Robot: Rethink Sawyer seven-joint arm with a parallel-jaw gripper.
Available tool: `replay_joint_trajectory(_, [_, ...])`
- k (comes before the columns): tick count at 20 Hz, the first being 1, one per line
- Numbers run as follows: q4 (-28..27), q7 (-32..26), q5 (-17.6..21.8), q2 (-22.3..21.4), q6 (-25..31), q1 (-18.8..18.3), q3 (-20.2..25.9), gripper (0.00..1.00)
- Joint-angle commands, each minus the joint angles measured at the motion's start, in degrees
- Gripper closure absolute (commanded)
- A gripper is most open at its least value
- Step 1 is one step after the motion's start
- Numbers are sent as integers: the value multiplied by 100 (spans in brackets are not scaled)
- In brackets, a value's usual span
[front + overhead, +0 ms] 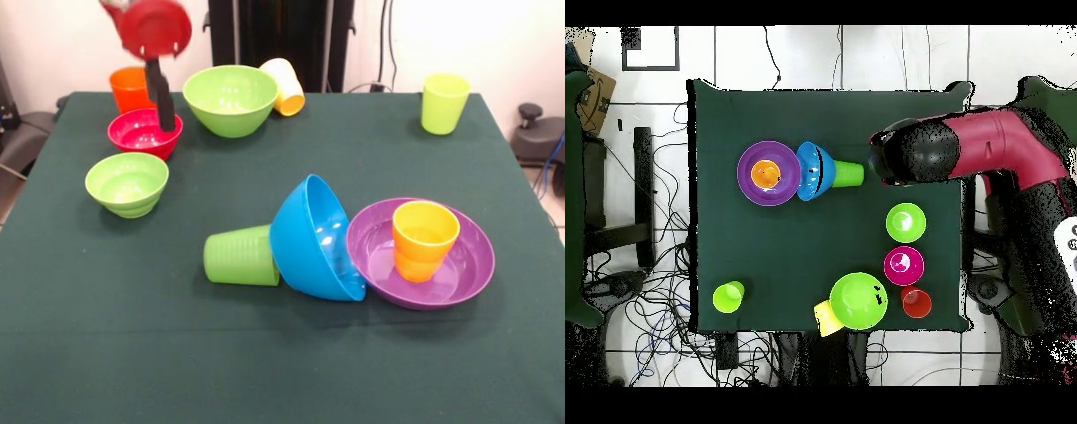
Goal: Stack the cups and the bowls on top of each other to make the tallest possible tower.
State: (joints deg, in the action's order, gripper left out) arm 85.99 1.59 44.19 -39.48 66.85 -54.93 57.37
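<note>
Tool straight down in the air well above the table (finger state impossible to tell).

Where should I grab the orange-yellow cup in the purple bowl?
Probably by the rim of the orange-yellow cup, from straight above, one finger inside. It stands upright, mouth up, in the purple bowl, whose raised wall and the leaning blue bowl crowd a side approach.

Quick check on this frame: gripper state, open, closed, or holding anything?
Gripper: cannot be fully told. It points down in the air well above the table, holding nothing, but whether it is open or closed does not show.
</note>
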Motion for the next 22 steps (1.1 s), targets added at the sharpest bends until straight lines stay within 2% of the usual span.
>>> replay_joint_trajectory(1, [129, 959, 618, 851, -643, 421, -1127, 0])
replay_joint_trajectory(4, [19, 1089, 593, 1000, -818, 523, -1267, 0])
replay_joint_trajectory(8, [147, 1518, 36, 868, -899, 554, -1275, 0])
replay_joint_trajectory(10, [349, 1736, -359, 514, -881, 565, -1169, 0])
replay_joint_trajectory(12, [635, 1853, -734, -34, -820, 580, -930, 0])
replay_joint_trajectory(15, [865, 2030, -1079, -370, -899, 655, -844, 0])
replay_joint_trajectory(19, [990, 2599, -1640, -696, -1034, 902, -896, 0])
replay_joint_trajectory(22, [1029, 2753, -1870, -869, -1120, 1092, -930, 0])
